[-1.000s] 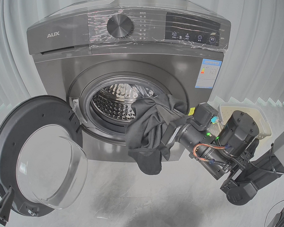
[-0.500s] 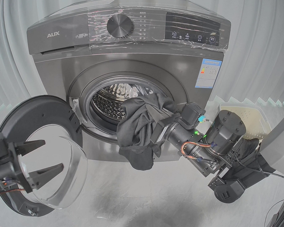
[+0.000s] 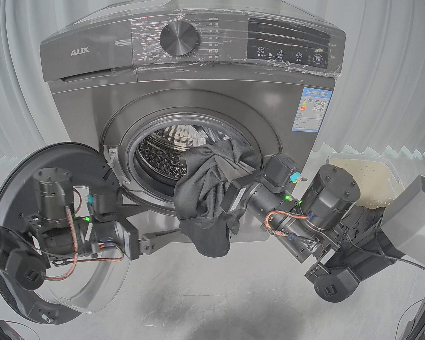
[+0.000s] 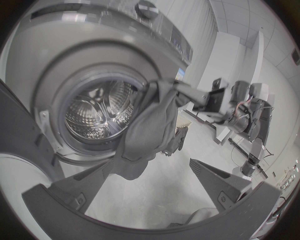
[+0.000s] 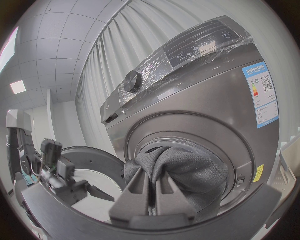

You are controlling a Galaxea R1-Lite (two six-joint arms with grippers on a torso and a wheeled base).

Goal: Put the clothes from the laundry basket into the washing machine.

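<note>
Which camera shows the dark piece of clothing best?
Head view: the whole garment hangs from the right gripper at the washing machine's mouth. Left wrist view shows it side-on; right wrist view, its pinched fold.

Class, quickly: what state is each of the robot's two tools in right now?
Left tool: open, holding nothing.
Right tool: closed on the dark garment.

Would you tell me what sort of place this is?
Likely a lab or showroom staged as a laundry corner: a washing machine with film-wrapped panel, curtains behind it, and office-style ceiling tiles.
</note>
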